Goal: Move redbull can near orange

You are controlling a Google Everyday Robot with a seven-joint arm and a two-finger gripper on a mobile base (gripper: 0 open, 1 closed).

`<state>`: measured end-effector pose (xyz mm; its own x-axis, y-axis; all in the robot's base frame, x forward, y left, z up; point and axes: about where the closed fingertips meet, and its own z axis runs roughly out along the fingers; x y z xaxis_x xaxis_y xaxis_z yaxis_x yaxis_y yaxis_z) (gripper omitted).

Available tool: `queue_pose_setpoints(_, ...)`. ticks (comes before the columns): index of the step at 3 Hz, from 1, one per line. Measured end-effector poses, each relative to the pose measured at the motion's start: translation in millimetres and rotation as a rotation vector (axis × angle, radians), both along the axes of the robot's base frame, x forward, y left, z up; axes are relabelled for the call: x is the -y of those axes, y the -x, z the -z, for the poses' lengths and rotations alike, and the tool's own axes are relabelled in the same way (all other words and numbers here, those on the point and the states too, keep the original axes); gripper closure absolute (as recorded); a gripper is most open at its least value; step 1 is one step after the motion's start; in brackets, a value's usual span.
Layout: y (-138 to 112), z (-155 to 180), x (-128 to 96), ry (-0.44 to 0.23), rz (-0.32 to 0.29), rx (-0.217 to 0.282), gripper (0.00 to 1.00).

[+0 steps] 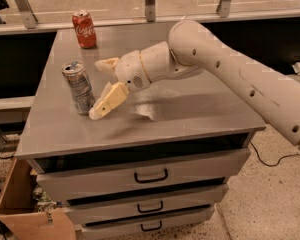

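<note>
Grey 3-drawer cabinet [205, 165] on speckled floor [272, 204], cardboard box [37, 226] beside it

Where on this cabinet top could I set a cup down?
Bare: the front strip of the cabinet top and its right half under the arm; also the back, right of the red can. Crowded: the left side, where the open pincer is beside the redbull can.
</note>
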<state>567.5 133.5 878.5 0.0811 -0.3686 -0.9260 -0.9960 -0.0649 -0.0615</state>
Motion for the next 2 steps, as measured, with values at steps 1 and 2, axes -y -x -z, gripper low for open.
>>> queue_pose_setpoints(1, 10.8, 0.5, -29.8, -0.055, -0.032, -0.046, 0.19)
queue_pose_setpoints(2, 15.3, -1.7, -46.1, -0.090, -0.043, -0.071, 0.41)
